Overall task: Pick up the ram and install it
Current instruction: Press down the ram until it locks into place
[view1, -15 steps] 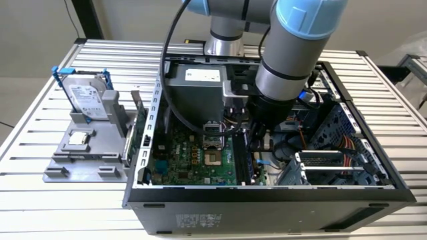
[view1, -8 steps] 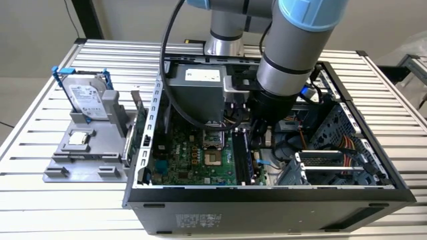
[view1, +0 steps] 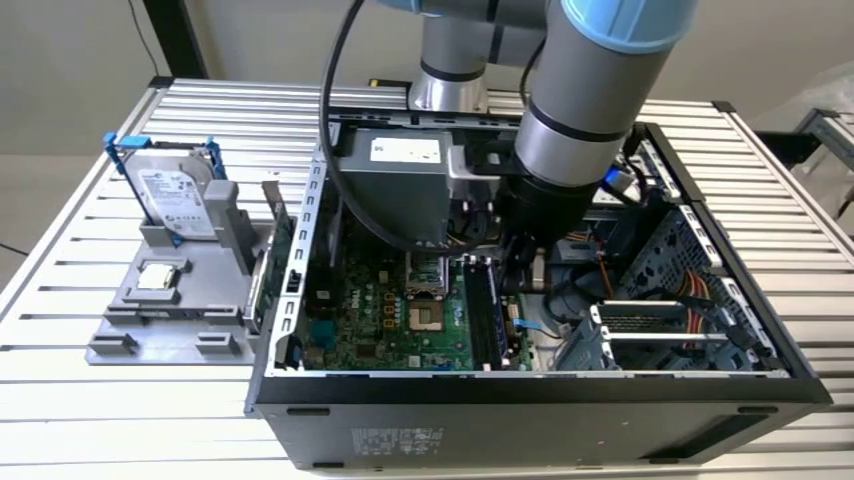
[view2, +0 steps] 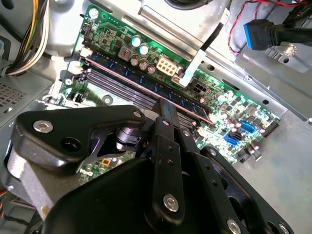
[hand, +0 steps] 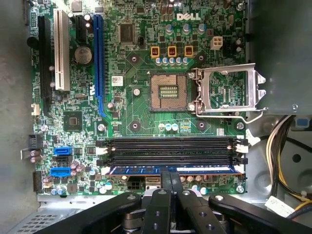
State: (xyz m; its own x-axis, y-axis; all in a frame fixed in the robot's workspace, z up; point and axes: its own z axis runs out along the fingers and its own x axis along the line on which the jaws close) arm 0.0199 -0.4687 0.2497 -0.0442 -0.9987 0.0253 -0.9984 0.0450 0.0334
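The ram [hand: 173, 170], a thin stick, stands edge-on in its slot.

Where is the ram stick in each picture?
Exterior view: the ram stands on edge over the slots, under the arm, at the exterior view's right of the socket.
First wrist view: the ram is at the slot nearest the gripper.
Second wrist view: the ram runs along the slots ahead of the gripper.
Shared landmark: the slots.

One ram stick [hand: 175, 170]; one gripper [hand: 170, 179]; one motherboard [hand: 141, 112]; one hard drive [view1: 178, 195]; one processor chip [view1: 160, 277]; one computer case [view1: 534, 410]; four memory slots.
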